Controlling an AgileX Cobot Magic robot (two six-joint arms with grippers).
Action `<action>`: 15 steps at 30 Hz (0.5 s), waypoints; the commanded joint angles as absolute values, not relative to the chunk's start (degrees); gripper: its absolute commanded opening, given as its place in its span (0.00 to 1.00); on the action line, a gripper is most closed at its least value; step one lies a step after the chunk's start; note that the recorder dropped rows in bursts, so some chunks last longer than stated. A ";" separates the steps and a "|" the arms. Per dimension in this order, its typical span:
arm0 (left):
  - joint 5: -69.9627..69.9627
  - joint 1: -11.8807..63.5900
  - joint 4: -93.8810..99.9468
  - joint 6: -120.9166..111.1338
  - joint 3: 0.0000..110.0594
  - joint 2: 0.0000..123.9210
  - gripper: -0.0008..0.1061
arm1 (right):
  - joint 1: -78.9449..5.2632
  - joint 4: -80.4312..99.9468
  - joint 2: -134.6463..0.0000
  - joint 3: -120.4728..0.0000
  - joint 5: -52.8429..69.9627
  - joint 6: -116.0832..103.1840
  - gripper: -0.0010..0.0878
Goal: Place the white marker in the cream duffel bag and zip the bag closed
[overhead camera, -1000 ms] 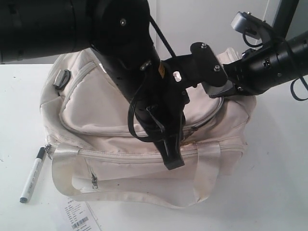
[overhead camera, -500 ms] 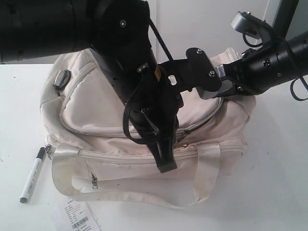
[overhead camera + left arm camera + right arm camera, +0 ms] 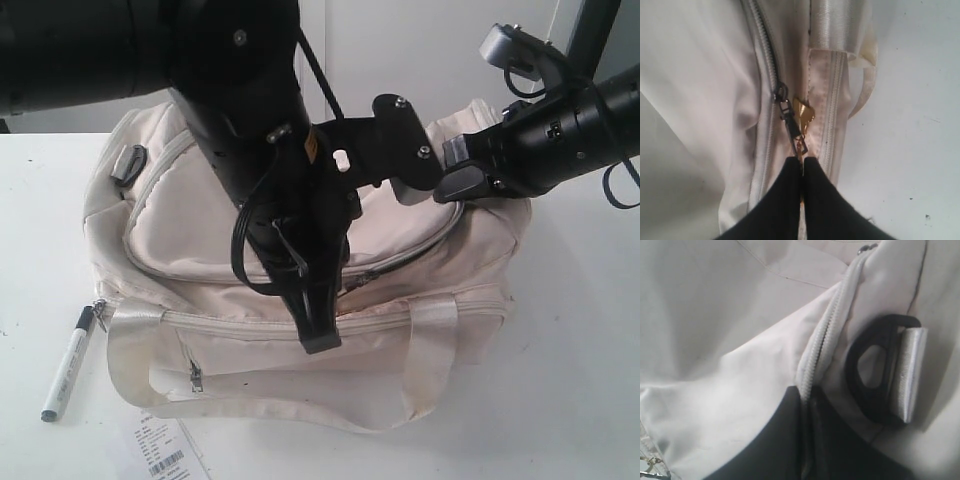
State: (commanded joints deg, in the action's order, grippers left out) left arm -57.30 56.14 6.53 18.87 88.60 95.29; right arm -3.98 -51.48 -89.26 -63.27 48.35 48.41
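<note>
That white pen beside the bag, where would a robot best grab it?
Probably mid-barrel on the white marker, coming straight down from above and pinching across its thin width. It lies flat on the table, and its black-capped end sits close to the cream duffel bag.

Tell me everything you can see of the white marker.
The white marker is a slim stick, plastic by its look: white barrel with small dark print, black cap at one end, grey tip at the other. It lies flat and slanted on the white table, outside the cream duffel bag, cap end near the bag's front corner. Only the table seems to touch it.
</note>
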 joint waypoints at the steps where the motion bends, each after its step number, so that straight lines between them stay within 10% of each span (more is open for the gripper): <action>1: -58.01 56.14 7.14 18.87 88.60 95.29 0.01 | -3.98 -51.48 -89.26 -63.27 48.35 48.41 0.01; 15: -59.54 56.14 8.01 18.87 88.60 95.29 0.01 | -3.98 -51.48 -89.26 -63.27 48.35 48.62 0.01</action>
State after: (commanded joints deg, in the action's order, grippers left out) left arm -59.54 56.14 8.01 18.87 88.60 95.29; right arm -3.98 -51.48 -89.26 -63.27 48.35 48.62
